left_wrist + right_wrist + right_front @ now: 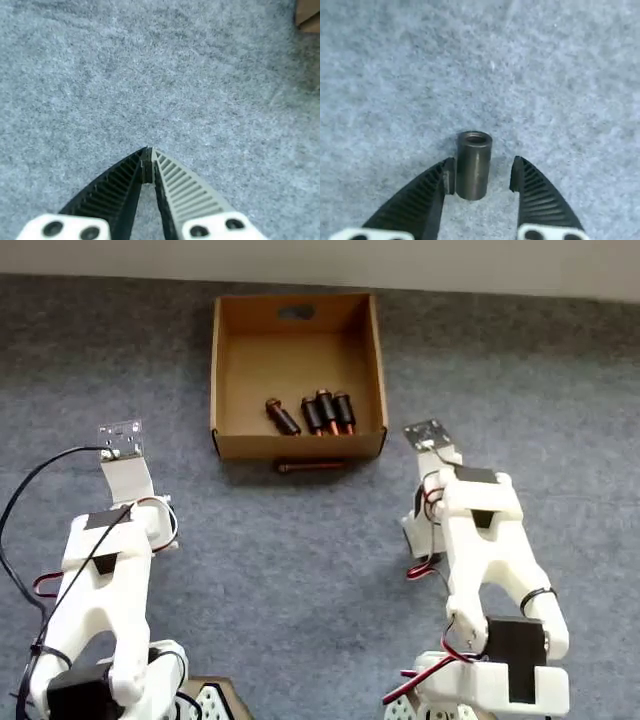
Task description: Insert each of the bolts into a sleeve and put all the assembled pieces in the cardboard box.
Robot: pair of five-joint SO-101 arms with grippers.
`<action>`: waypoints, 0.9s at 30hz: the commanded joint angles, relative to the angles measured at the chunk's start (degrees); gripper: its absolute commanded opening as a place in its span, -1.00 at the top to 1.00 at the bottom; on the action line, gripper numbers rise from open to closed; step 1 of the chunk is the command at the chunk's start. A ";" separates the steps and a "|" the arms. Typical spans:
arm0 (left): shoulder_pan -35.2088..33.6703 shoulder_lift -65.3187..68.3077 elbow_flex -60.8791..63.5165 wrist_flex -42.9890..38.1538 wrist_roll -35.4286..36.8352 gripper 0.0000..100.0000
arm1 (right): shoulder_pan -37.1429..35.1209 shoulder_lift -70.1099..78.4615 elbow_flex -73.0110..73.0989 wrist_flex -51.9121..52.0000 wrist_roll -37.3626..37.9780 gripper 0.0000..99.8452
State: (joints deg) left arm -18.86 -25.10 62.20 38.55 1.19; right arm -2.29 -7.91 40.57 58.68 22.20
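Note:
A dark sleeve [474, 165] stands upright on the grey carpet between the fingers of my right gripper [483, 171], which is open. One finger is against the sleeve's side and the other stands apart from it. The right arm [480, 530] covers the sleeve in the high view. My left gripper [148, 152] is shut on nothing, just above bare carpet. The cardboard box [375, 360] sits at the back middle with several assembled pieces [322, 413] lying in it. A loose bolt [312, 467] lies on the carpet along the box's front wall.
The left arm [108, 550] stands to the front left of the box, and a corner of the box [307, 15] shows in the left wrist view. Open carpet lies between the two arms and in front of the bolt.

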 commanded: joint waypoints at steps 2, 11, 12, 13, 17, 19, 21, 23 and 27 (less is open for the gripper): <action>-0.40 -0.04 -0.75 -0.88 0.44 0.98 | -1.71 -2.15 -0.13 -3.03 0.88 0.64; -0.40 -0.04 -0.75 -0.70 0.44 0.98 | -3.56 1.98 1.27 -4.09 0.88 0.64; -0.40 -0.04 -0.75 -0.70 0.44 0.98 | -3.30 3.91 0.75 -4.62 0.79 0.64; -0.40 -0.04 -0.75 -0.70 0.44 0.98 | -2.86 5.93 0.04 -5.23 0.79 0.64; -0.40 -0.04 -0.75 -0.70 0.44 0.98 | 0.04 12.44 -3.74 -6.20 0.79 0.64; -0.40 -0.04 -0.75 -0.70 0.44 0.98 | 1.19 13.49 -4.53 -6.20 0.79 0.65; -0.40 -0.04 -0.75 -0.70 0.44 0.98 | 1.89 13.23 -4.62 -6.20 0.79 0.70; -0.40 -0.04 -0.75 -0.79 0.44 0.98 | 2.68 12.35 -4.62 -6.02 0.79 0.84; -0.40 -0.04 -0.75 -0.79 0.44 0.98 | 4.62 7.87 -4.44 -5.76 0.79 0.98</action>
State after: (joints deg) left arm -18.86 -25.10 62.20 38.55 1.19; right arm 0.97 2.73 37.05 53.85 22.20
